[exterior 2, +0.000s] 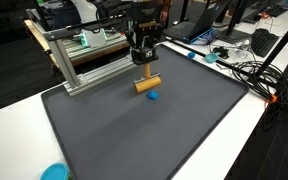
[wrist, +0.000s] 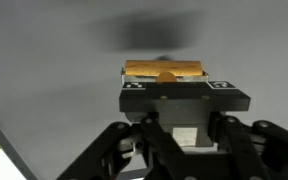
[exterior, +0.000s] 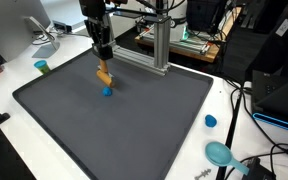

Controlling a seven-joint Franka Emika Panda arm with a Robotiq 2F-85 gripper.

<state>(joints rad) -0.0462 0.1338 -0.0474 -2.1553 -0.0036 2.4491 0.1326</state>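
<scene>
Tan cylinder with a handle (exterior 2: 147, 85) gripped tight by the gripper (exterior 2: 145, 51), fingers closed on it, held over the grey mat (exterior 2: 184, 130), small blue piece (exterior 2: 153, 96) seen just beside it.

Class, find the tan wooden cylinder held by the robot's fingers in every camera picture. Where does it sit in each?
In an exterior view: the tan wooden cylinder is left of centre, upper half, just above a small blue piece.
In an exterior view: the cylinder is at centre, lying crosswise.
Wrist view: the cylinder is at centre, upper half, crosswise.
Shared landmark: the dark grey mat beneath it.
</scene>
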